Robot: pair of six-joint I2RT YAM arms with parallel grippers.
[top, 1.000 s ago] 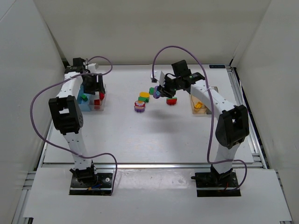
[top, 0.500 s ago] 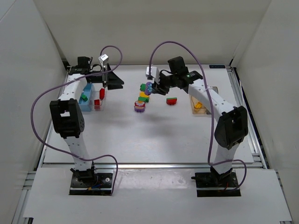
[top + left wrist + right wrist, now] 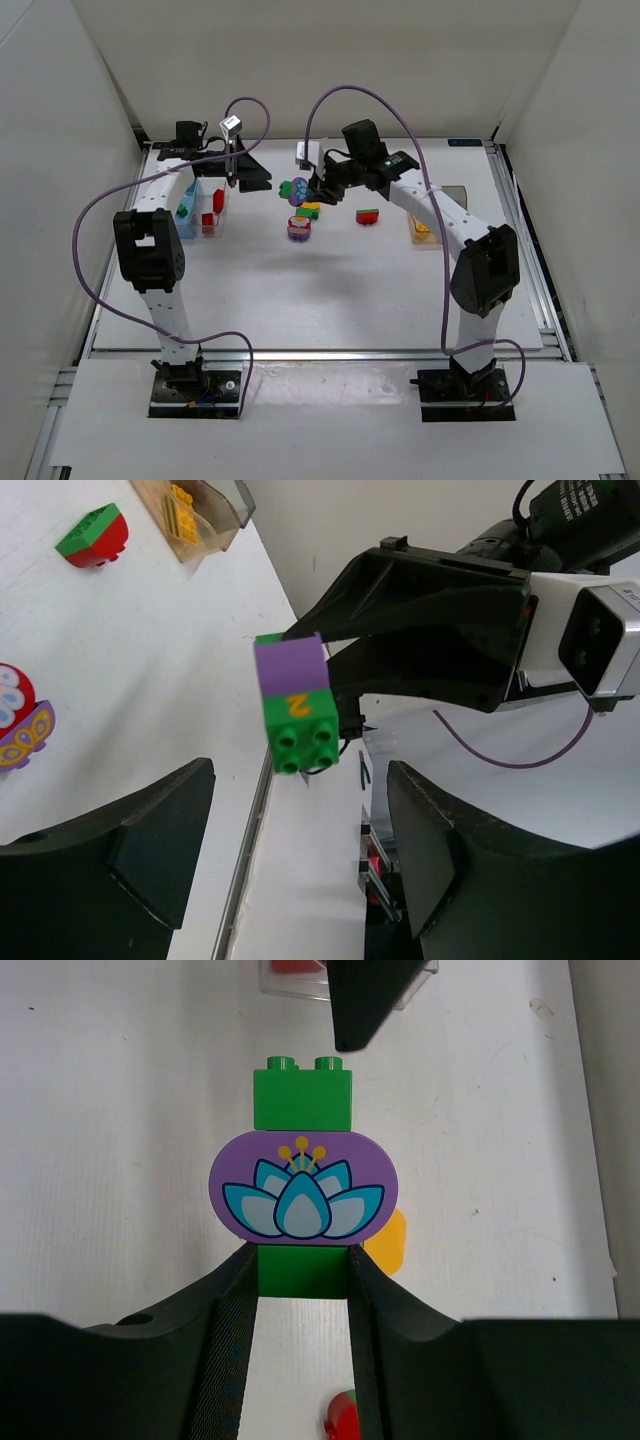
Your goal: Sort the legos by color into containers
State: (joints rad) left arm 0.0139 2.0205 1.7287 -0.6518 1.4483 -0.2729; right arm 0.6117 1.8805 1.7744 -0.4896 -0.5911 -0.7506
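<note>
Lotus print on purple-and-green lego stack (image 3: pixel 302 1195)

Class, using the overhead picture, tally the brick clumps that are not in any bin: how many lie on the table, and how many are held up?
Lying on the table: 3 (yellow-green clump, purple-red clump, red-green clump)
Held in the right fingers: 1 (green and purple stack)
Total: 4
</note>
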